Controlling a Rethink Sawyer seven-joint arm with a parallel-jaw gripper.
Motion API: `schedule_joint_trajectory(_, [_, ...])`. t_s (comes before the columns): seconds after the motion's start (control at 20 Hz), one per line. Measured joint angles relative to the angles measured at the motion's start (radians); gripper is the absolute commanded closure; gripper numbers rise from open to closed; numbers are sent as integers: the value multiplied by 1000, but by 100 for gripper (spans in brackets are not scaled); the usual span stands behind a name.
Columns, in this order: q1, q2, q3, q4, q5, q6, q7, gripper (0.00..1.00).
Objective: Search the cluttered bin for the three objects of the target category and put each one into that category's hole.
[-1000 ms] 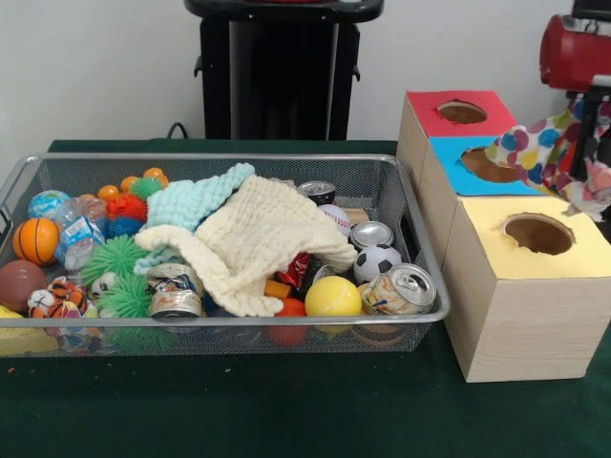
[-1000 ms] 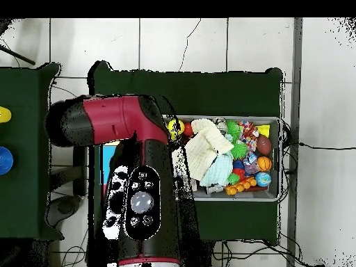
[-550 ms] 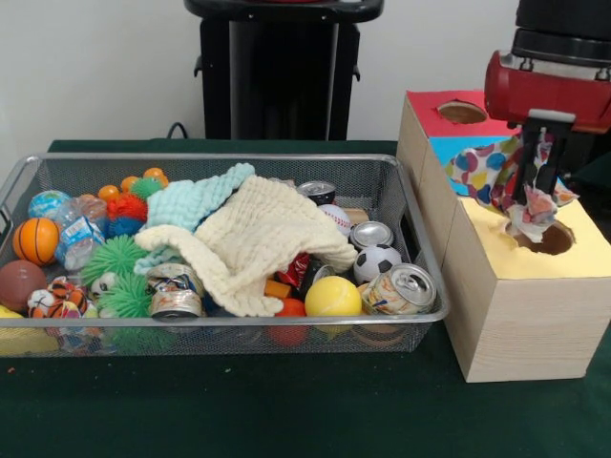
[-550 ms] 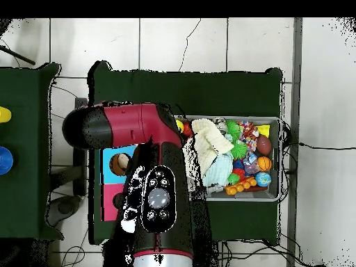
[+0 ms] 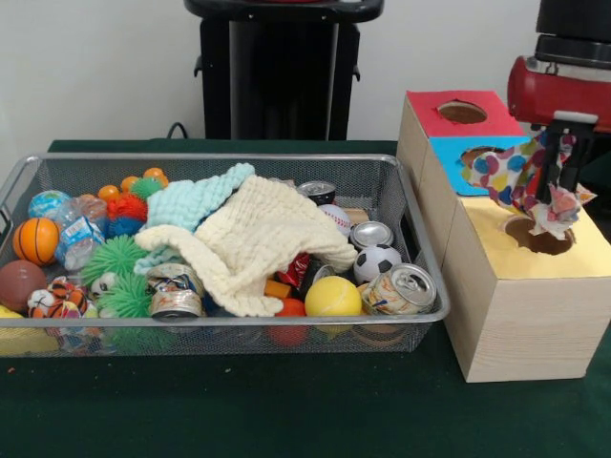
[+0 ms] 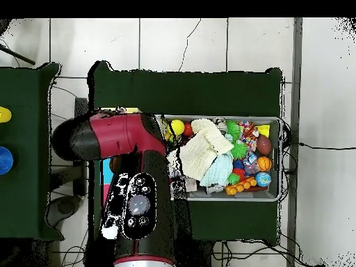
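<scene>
The claw (image 5: 557,181) grips the polka-dot cloth (image 5: 520,176), which hangs over the yellow box's hole (image 5: 539,236).

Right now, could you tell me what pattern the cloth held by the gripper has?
Multicoloured polka dots on a light ground; the cloth shows best in the front view.

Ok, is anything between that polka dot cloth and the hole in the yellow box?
Nothing visible blocks it. The hand holds the polka dot cloth over the yellow box, its lower end dangling at the hole, which looks open and unobstructed.
</scene>
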Motion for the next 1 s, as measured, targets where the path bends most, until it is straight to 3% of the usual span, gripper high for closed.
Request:
schedule_joint_trajectory(0.35, [42, -2, -14, 27, 0, -32, 0, 100])
schedule_joint_trajectory(1.0, [38, 1, -23, 43, 5, -38, 0, 100])
